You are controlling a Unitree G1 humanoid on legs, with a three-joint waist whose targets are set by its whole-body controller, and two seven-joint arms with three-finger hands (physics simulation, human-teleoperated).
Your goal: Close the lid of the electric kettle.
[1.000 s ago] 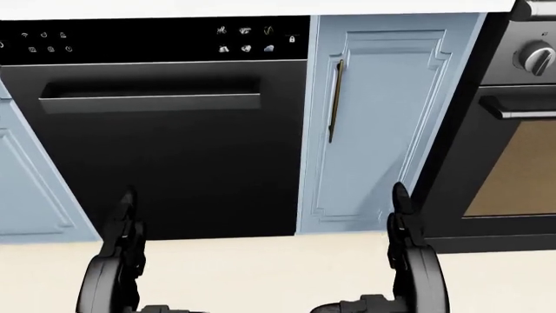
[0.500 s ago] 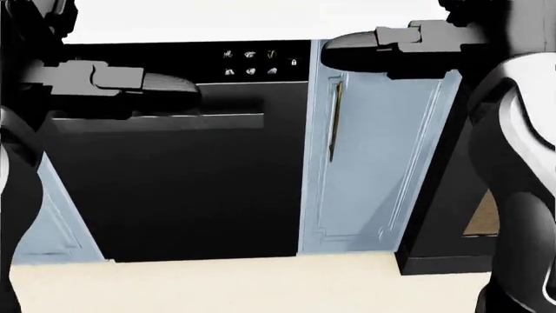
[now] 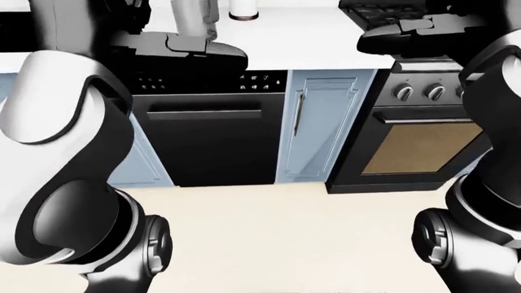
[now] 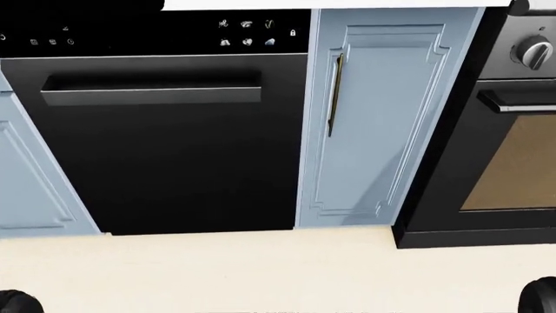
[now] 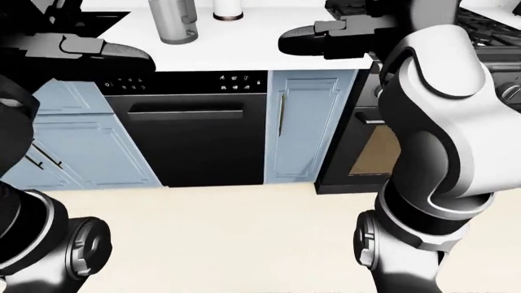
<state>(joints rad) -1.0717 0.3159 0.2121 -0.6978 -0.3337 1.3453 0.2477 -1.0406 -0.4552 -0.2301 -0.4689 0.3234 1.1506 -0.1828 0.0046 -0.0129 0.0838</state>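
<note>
The electric kettle (image 5: 173,23), a grey metal cylinder, stands on the white counter (image 5: 236,46) at the top of the right-eye view. Its top is cut off by the frame edge, so the lid does not show. My left hand (image 5: 137,58) is held out level below and left of the kettle, fingers stretched out and empty. My right hand (image 5: 293,41) is held out level to the right of the kettle, fingers stretched out and empty. Neither hand touches the kettle. The head view shows part of my left hand but no kettle.
A white cylinder (image 5: 228,9) stands on the counter right of the kettle. Below the counter are a black dishwasher (image 4: 165,143), a light blue cabinet door (image 4: 382,117) and a black oven (image 4: 513,130). Stove burners (image 3: 374,12) lie at the right. The floor is beige.
In the head view my hands rose from the bottom edge, crossed the top half a second ago, and are now out of that view except for part of the left one. The picture has shifted slightly.
</note>
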